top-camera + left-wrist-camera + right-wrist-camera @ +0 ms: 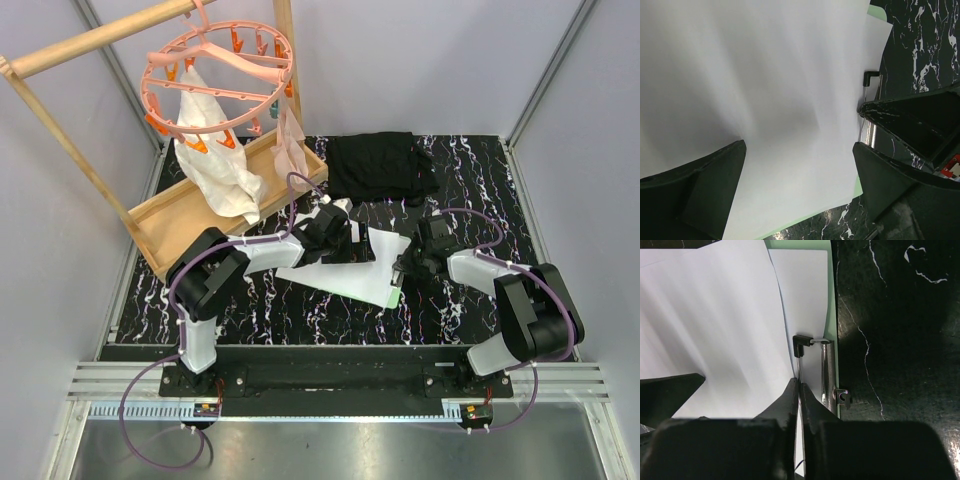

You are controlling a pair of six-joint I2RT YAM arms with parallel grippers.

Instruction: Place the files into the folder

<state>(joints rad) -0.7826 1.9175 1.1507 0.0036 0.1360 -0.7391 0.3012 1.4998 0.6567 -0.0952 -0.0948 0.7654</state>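
1. Two sets of fingers work the files, which lie on the folder at mid tabletop; the left fingers spread wide over them.
2. The right fingers pinch the clip wire; a slip could snap it onto skewed sheets.
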